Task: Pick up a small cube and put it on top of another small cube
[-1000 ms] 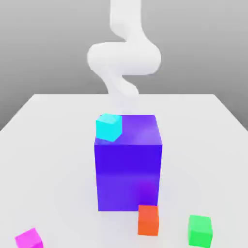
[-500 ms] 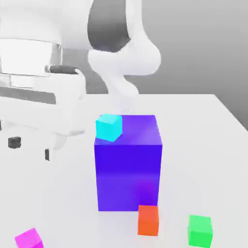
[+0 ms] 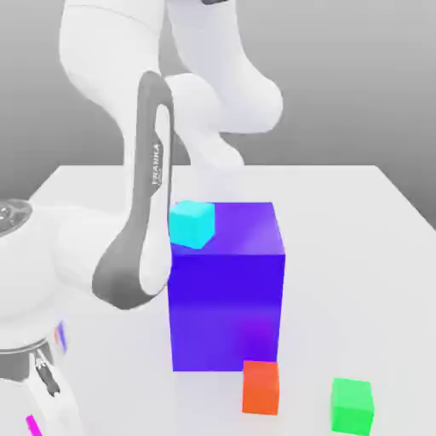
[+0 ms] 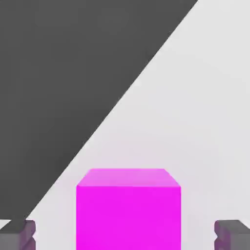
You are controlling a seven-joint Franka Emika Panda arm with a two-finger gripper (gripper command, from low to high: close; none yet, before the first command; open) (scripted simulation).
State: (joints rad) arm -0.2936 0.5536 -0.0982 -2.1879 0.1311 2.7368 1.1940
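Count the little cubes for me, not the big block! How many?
4. The cyan cube sits atop the big blue-purple block. The orange-red cube and green cube sit in front of it. The magenta cube sits between the pincer's fingers. Others may hide behind the arm.

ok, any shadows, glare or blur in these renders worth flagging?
Exterior view: flat soft light, only a faint shadow at the base of the big blue-purple block, a pinkish sheen low on its front, no glare. Hand view: magenta cube slightly soft-edged, tinting the nearby fingertips.

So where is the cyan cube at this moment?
In the exterior view, the cyan cube sits on top of the big blue-purple block, at its near corner on the exterior view's left.
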